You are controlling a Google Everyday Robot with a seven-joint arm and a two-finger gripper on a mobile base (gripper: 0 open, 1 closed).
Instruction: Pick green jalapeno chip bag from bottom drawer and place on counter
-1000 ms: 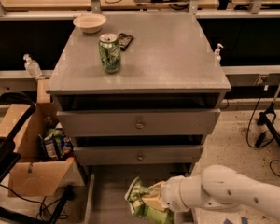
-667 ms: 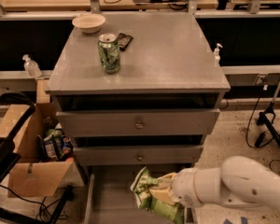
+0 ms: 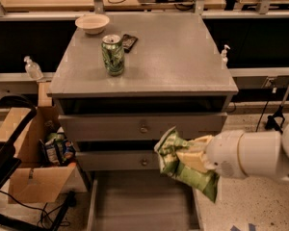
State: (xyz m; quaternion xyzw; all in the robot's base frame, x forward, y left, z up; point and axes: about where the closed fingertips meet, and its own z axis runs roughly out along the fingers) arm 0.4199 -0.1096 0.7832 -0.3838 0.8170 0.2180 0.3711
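The green jalapeno chip bag is a shiny green foil bag with white and yellow print. It hangs in the air in front of the lower drawer front, above the right side of the open bottom drawer. My gripper is shut on the green jalapeno chip bag, reaching in from the right on the white arm. The drawer's bare grey floor shows below the bag. The counter is the grey cabinet top, well above the bag.
On the counter stand a green patterned soda can, a dark packet and a white bowl. An open cardboard box with snack packets sits on the floor at left. A small sanitiser bottle stands at the counter's right edge.
My gripper has lifted the chip bag up out of the bottom drawer and to the right. The bag now hangs level with the lower drawer front.
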